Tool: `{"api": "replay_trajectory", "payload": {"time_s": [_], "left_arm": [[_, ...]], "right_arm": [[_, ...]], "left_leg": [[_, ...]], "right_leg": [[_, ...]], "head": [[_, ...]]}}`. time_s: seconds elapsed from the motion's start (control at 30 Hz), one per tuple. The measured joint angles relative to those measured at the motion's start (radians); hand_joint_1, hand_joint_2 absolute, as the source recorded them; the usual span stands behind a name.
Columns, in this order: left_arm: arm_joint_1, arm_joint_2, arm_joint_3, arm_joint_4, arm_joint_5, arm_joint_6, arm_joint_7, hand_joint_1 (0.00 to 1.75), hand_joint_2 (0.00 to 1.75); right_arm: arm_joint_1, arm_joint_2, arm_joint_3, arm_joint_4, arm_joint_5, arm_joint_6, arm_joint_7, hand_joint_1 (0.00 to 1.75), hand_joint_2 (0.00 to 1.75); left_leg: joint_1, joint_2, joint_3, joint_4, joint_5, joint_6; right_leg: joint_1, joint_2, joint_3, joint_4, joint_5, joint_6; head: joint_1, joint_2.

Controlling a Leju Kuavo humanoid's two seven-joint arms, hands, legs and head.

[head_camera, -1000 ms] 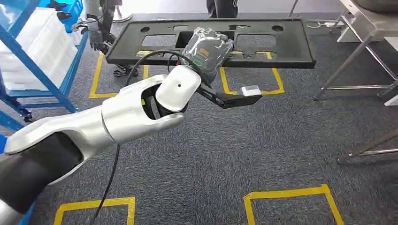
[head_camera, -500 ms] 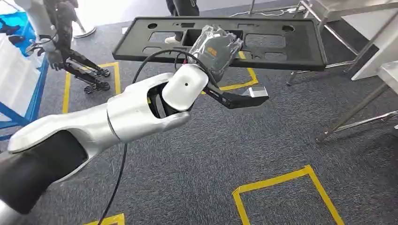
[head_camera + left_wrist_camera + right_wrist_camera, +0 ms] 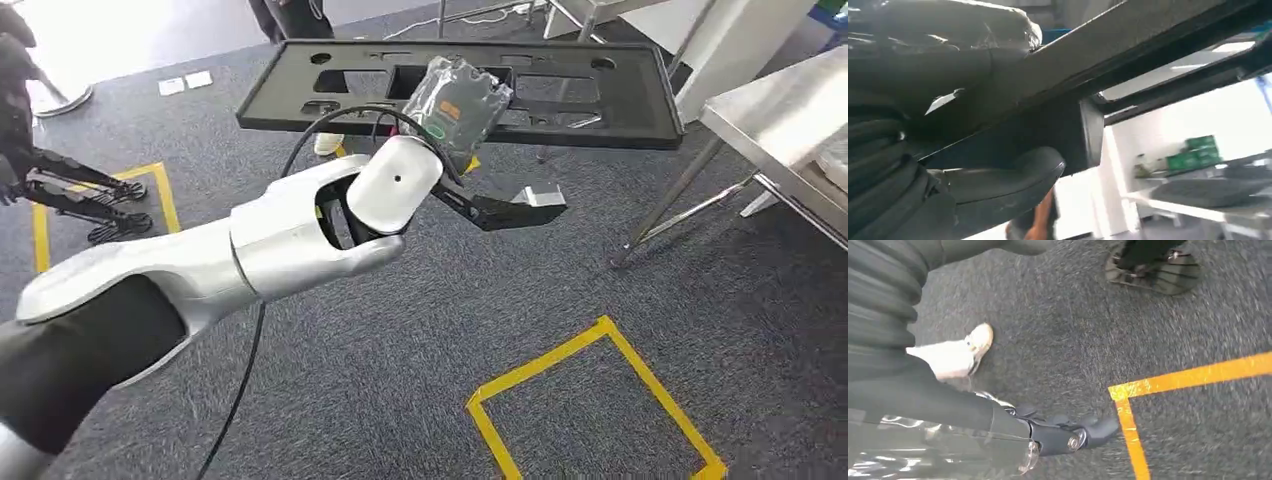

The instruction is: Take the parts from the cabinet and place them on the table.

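Observation:
My left hand [image 3: 458, 98], wrapped in crinkled clear plastic, grips the near edge of a long black panel part [image 3: 610, 95] with several cutouts, holding it level above the carpet. In the left wrist view the thick grey thumb [image 3: 1013, 175] lies under the black panel [image 3: 1148, 35] and the plastic-covered fingers lie over it. My right hand [image 3: 1068, 435] hangs over the grey carpet with its dark fingers stretched out and nothing in them. The steel table [image 3: 775, 115] stands at the right, its corner close to the panel's right end.
Yellow tape squares [image 3: 590, 350] mark the carpet. Another robot's dark legs [image 3: 65, 190] stand at the far left. A person [image 3: 290, 15] stands behind the panel; a white shoe [image 3: 955, 352] shows near my right hand. The table's legs [image 3: 670, 205] slant to the floor.
The whole view has swung right: the blue rack has left the picture and the steel table now takes up more of the right side. My left hand still holds the panel.

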State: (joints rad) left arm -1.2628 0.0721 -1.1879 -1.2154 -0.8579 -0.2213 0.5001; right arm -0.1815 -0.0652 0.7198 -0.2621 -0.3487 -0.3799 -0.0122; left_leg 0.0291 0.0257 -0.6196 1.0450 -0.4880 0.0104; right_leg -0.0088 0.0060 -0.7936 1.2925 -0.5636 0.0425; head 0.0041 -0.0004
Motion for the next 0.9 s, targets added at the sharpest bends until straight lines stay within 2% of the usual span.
{"api": "replay_trajectory", "payload": {"time_s": [0.03,0.07,0.1,0.13,0.17,0.2,0.23,0.27,0.33,0.37,0.4,0.43,0.47,0.5,0.53,0.57,0.6,0.63,0.67,0.7,0.73,0.77,0.8,0.83,0.87,0.9], "left_arm": [[0.001,0.0,-0.002,0.001,0.002,0.0,-0.001,1.75,1.75],[0.0,0.0,-0.005,0.003,0.002,0.0,-0.001,1.75,1.75],[-0.002,-0.001,-0.009,0.005,0.003,0.0,-0.003,1.75,1.75],[-0.005,-0.003,-0.013,0.008,0.003,0.001,-0.006,1.75,1.75],[-0.009,-0.007,-0.014,0.011,0.003,0.003,-0.008,1.75,1.75],[-0.014,-0.01,-0.015,0.012,0.003,0.005,-0.01,1.75,1.75],[-0.018,-0.011,-0.015,0.014,0.003,0.006,-0.01,1.75,1.75],[-0.019,-0.012,-0.015,0.015,0.003,0.008,-0.011,1.75,1.75],[-0.019,-0.02,-0.015,0.018,0.004,0.01,-0.012,1.75,1.75],[-0.021,-0.021,-0.013,0.019,0.004,0.012,-0.013,1.75,1.75],[-0.024,-0.022,-0.014,0.021,0.004,0.015,-0.015,1.75,1.75],[-0.028,-0.022,-0.014,0.021,0.004,0.016,-0.017,1.75,1.75],[-0.027,-0.021,-0.015,0.022,0.004,0.017,-0.019,1.75,1.75],[-0.024,-0.019,-0.016,0.024,0.005,0.017,-0.019,1.75,1.75],[-0.02,-0.019,-0.016,0.026,0.006,0.017,-0.02,1.75,1.75],[-0.018,-0.019,-0.016,0.027,0.006,0.018,-0.02,1.75,1.75],[-0.018,-0.017,-0.016,0.029,0.006,0.018,-0.02,1.75,1.75],[-0.02,-0.016,-0.016,0.031,0.006,0.018,-0.021,1.75,1.75],[-0.022,-0.016,-0.016,0.031,0.006,0.018,-0.021,1.75,1.75],[-0.021,-0.015,-0.016,0.032,0.006,0.02,-0.021,1.75,1.75],[-0.021,-0.015,-0.016,0.033,0.006,0.022,-0.022,1.75,1.75],[-0.02,-0.017,-0.016,0.034,0.007,0.023,-0.024,1.75,1.75],[-0.022,-0.016,-0.016,0.035,0.007,0.023,-0.024,1.75,1.75],[-0.024,-0.016,-0.016,0.037,0.007,0.023,-0.023,1.75,1.75],[-0.025,-0.019,-0.015,0.038,0.007,0.023,-0.023,1.75,1.75],[-0.024,-0.022,-0.015,0.038,0.007,0.023,-0.023,1.75,1.75]], "right_arm": [[0.002,0.001,0.0,0.0,0.0,0.0,0.0,0.0,1.75],[0.006,0.002,0.0,0.0,0.0,0.0,0.0,0.0,1.75],[0.009,0.002,-0.002,0.0,0.0,0.0,0.0,0.0,1.75],[0.01,0.002,-0.004,0.0,-0.001,0.001,0.0,0.0,1.75],[0.009,0.002,-0.005,0.0,-0.002,0.001,0.0,0.0,1.75],[0.005,0.002,-0.005,0.0,-0.002,0.001,0.0,0.0,1.75],[0.002,0.003,-0.005,0.0,-0.004,0.001,0.0,0.0,1.75],[0.001,0.003,-0.005,0.0,-0.005,0.002,0.0,0.0,1.75],[0.005,0.0,-0.005,0.001,-0.007,0.002,0.0,0.0,1.75],[0.007,-0.002,-0.005,0.001,-0.007,0.002,0.0,0.0,1.75],[0.003,-0.001,-0.005,0.0,-0.007,0.002,0.0,0.0,1.75],[-0.001,-0.003,-0.005,0.001,-0.007,0.002,0.0,0.0,1.75],[-0.006,-0.003,-0.005,0.002,-0.007,0.002,0.0,0.0,1.75],[-0.008,-0.002,-0.005,0.002,-0.007,0.003,0.0,0.0,1.75],[-0.009,-0.002,-0.005,0.001,-0.007,0.003,0.0,0.0,1.75],[-0.008,-0.002,-0.005,0.001,-0.006,0.003,0.0,0.0,1.75],[-0.005,-0.002,-0.005,0.001,-0.006,0.003,0.0,0.0,1.75],[-0.004,-0.002,-0.005,0.001,-0.006,0.003,0.0,0.0,1.75],[-0.005,-0.002,-0.005,0.001,-0.006,0.003,0.0,0.0,1.75],[-0.007,-0.002,-0.005,0.001,-0.006,0.003,0.0,0.0,1.75],[-0.009,-0.002,-0.005,0.001,-0.006,0.003,0.0,0.0,1.75],[-0.011,-0.002,-0.005,0.001,-0.005,0.003,0.0,0.0,1.75],[-0.009,-0.002,-0.005,0.002,-0.005,0.002,0.0,0.0,1.75],[-0.007,-0.002,-0.005,0.002,-0.005,0.002,0.0,0.0,1.75],[-0.005,-0.005,-0.005,0.001,-0.004,0.002,0.001,0.0,1.75],[-0.005,0.0,-0.004,0.0,-0.004,0.002,0.0,0.0,1.75]], "left_leg": [[0.0,0.016,0.004,0.0,-0.005,-0.002],[0.0,0.03,0.009,0.0,-0.01,-0.003],[0.0,0.043,0.015,0.0,-0.015,-0.006],[0.001,0.055,0.023,0.0,-0.021,-0.009],[-0.001,0.064,0.029,-0.001,-0.027,-0.013],[-0.005,0.072,0.03,-0.002,-0.031,-0.019],[-0.008,0.077,0.03,-0.002,-0.033,-0.024],[-0.01,0.084,0.035,-0.004,-0.036,-0.029],[-0.009,0.105,0.052,-0.013,-0.043,-0.042],[-0.002,0.071,0.054,-0.007,-0.055,-0.049],[0.002,-0.01,0.041,0.025,-0.072,-0.046],[-0.003,-0.032,0.007,0.09,-0.103,-0.043],[-0.005,-0.039,-0.036,0.167,-0.131,-0.041],[-0.006,-0.039,-0.083,0.242,-0.154,-0.042],[-0.008,-0.035,-0.121,0.288,-0.155,-0.04],[-0.009,-0.032,-0.135,0.282,-0.128,-0.038],[-0.011,-0.032,-0.125,0.233,-0.08,-0.033],[-0.011,-0.04,-0.099,0.16,-0.026,-0.029],[-0.01,-0.07,-0.069,0.079,0.024,-0.026],[-0.001,-0.137,-0.051,0.034,0.03,-0.021],[0.002,-0.128,-0.04,0.013,0.023,-0.025],[-0.004,-0.116,-0.038,0.014,0.022,-0.023],[-0.008,-0.109,-0.036,0.015,0.019,-0.018],[-0.008,-0.093,-0.033,0.013,0.018,-0.014],[0.004,-0.076,-0.023,0.003,0.02,-0.01],[0.003,-0.063,-0.014,-0.002,0.017,-0.006]], "right_leg": [[-0.003,-0.003,-0.019,0.024,0.005,0.002],[-0.006,-0.004,-0.012,0.0,0.038,0.003],[-0.009,-0.006,0.014,-0.06,0.081,0.003],[-0.009,-0.015,0.058,-0.153,0.135,0.001],[-0.007,-0.047,0.1,-0.238,0.175,-0.003],[0.008,-0.073,0.118,-0.256,0.153,-0.003],[0.01,-0.071,0.121,-0.275,0.146,-0.017],[0.011,-0.067,0.12,-0.269,0.143,-0.021],[0.013,-0.046,0.126,-0.274,0.137,-0.033],[0.003,-0.042,0.141,-0.287,0.14,-0.039],[0.003,-0.034,0.146,-0.29,0.139,-0.045],[0.003,-0.026,0.147,-0.29,0.138,-0.052],[0.004,-0.015,0.151,-0.29,0.134,-0.057],[0.007,0.0,0.154,-0.289,0.131,-0.061],[0.009,0.016,0.157,-0.288,0.128,-0.063],[0.01,0.032,0.159,-0.286,0.125,-0.063],[0.01,0.047,0.162,-0.283,0.121,-0.061],[0.01,0.062,0.165,-0.279,0.116,-0.059],[0.009,0.074,0.167,-0.273,0.11,-0.055],[0.009,0.084,0.163,-0.266,0.103,-0.048],[0.007,0.1,0.157,-0.257,0.098,-0.042],[0.001,0.109,0.155,-0.261,0.101,-0.038],[-0.003,0.122,0.154,-0.266,0.102,-0.031],[-0.003,0.137,0.154,-0.27,0.104,-0.027],[-0.001,0.136,0.151,-0.264,0.097,-0.023],[0.009,0.079,0.143,-0.243,0.086,-0.015]], "head": [[0.004,0.0],[0.004,0.0],[0.006,0.0],[0.006,0.0],[0.008,0.0],[0.01,0.0],[0.011,0.0],[0.008,0.0],[0.006,0.0],[0.003,0.0],[-0.005,0.0],[-0.009,0.0],[-0.018,0.0],[-0.022,0.0],[-0.023,0.0],[-0.026,0.0],[-0.03,0.0],[-0.035,0.0],[-0.04,0.0],[-0.04,0.0],[-0.035,0.0],[-0.03,0.0],[-0.032,0.0],[-0.036,0.0],[-0.041,0.0],[-0.029,0.0]]}}
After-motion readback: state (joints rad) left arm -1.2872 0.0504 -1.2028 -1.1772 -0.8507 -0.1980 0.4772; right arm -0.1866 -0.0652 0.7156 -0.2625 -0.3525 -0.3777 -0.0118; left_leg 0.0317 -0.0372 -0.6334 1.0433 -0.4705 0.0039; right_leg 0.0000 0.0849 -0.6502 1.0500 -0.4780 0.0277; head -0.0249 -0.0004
